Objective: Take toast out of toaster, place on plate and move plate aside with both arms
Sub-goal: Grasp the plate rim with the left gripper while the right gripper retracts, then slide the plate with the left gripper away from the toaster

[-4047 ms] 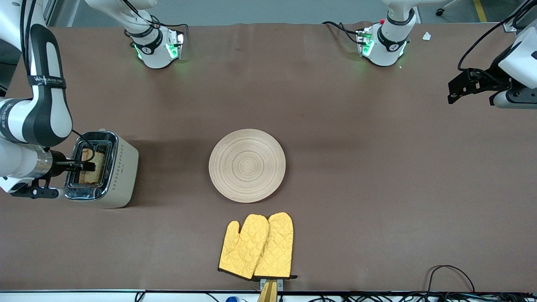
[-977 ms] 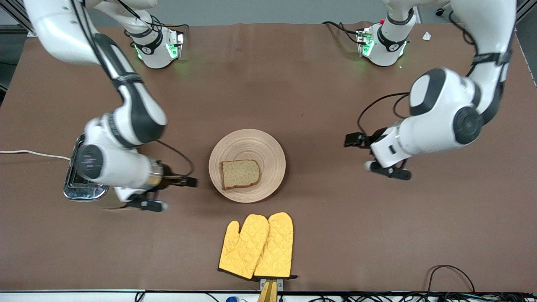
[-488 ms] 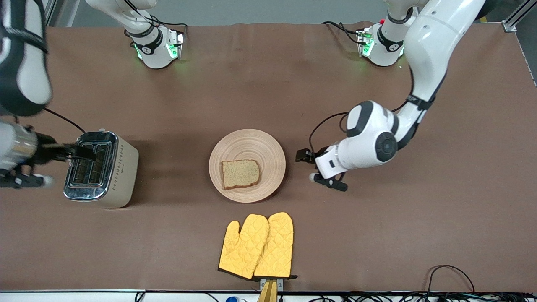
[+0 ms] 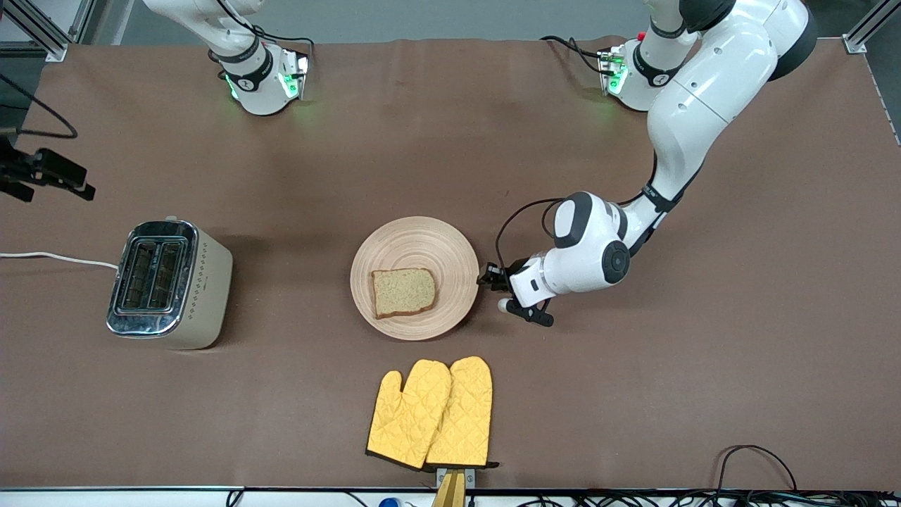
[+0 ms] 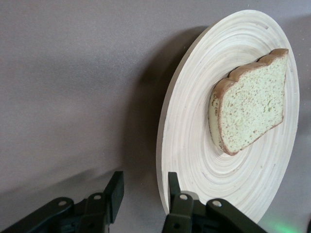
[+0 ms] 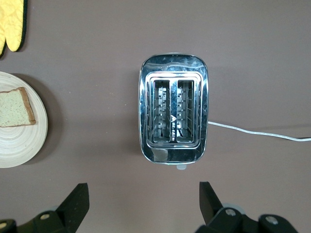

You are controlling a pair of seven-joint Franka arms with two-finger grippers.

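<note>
The toast (image 4: pixel 402 291) lies flat on the round wooden plate (image 4: pixel 415 239) in the middle of the table. My left gripper (image 4: pixel 486 276) is low at the plate's rim on the left arm's side. In the left wrist view the left gripper (image 5: pixel 144 191) is open with the plate's (image 5: pixel 194 145) rim between its jaws, one finger over the plate and one outside it; the toast (image 5: pixel 250 107) lies further in. My right gripper (image 4: pixel 81 186) is up in the air at the right arm's end of the table, open and empty (image 6: pixel 143 201).
A silver toaster (image 4: pixel 169 282) with empty slots (image 6: pixel 173 114) stands toward the right arm's end, its white cord (image 4: pixel 56 259) trailing off the table. Two yellow oven mitts (image 4: pixel 433 412) lie nearer the front camera than the plate. Cables run along the table's front edge.
The toast went from the toaster to the plate. My right arm pulled away from the plate, past the toaster and up. My left gripper came in low to the plate's rim.
</note>
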